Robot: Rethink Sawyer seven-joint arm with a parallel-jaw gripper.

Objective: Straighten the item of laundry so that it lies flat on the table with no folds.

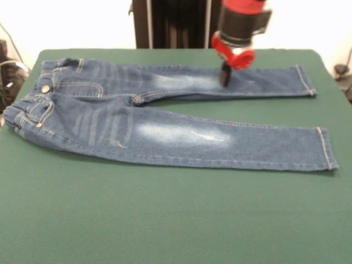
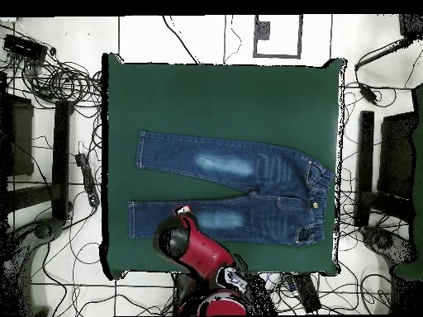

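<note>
Fingers: can't tell how far apart they are. Front view shows only one dark tip under my red wrist, and overhead my own arm covers them. My gripper (image 1: 225, 76) is down on the jeans (image 1: 165, 118), tip at or touching the denim of the upper leg in the frame, just right of that leg's faded whitish patch. Whether I'm pinching cloth or only resting on it, I can't say.

Jeans lie spread on the green table (image 1: 165, 220): waistband at frame left in the front view, both legs running right, hems at the right. Legs are apart, with a wedge of green between them widening toward the hems. The lower leg angles slightly down to the right. Metal button (image 1: 45, 88) sits at the waistband, left side. Some wrinkling shows around the waistband and crotch; the legs look mostly flat.

Overhead: jeans (image 2: 240, 190) sit mid-table with waistband at frame right, my arm (image 2: 198, 252) coming in from the bottom over the lower leg.
</note>
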